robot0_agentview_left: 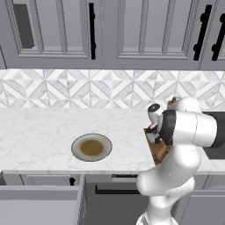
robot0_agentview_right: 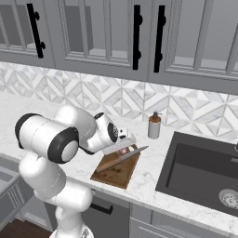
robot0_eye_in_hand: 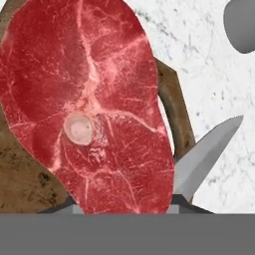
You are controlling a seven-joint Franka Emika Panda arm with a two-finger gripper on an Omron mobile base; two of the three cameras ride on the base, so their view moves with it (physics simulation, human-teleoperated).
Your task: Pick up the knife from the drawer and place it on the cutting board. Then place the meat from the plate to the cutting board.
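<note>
Raw red meat (robot0_eye_in_hand: 94, 109), pale-streaked with a small round bone disc, sits directly ahead of the gripper (robot0_eye_in_hand: 122, 208) in the hand view; its near edge comes down between the finger bases, the jaws narrowed and closed on the meat.

Cutting board (robot0_agentview_right: 116, 169): brown wood, lying on the counter directly beneath the gripper and the meat; in the hand view its surface shows to the left of and behind the slab.

Knife (robot0_agentview_right: 124, 158): brown wooden handle, short grey blade, lying slantwise across the board just below the gripper (robot0_agentview_right: 124, 145); the blade tip reaches past the board edge over the marble, on the side away from the arm.

Soap dispenser (robot0_agentview_right: 154, 125): brown top, standing on the counter beyond the gripper, near the wall.

Sink (robot0_agentview_right: 200, 174): dark basin, further out past the board on the same side as the blade tip.

Plate (robot0_agentview_left: 91, 147): beige rim, brown centre, on the counter well apart from the gripper (robot0_agentview_left: 154, 132), on the opposite side from the sink.

Drawer (robot0_agentview_left: 41, 202): grey, pulled open, below the counter edge under the plate.
</note>
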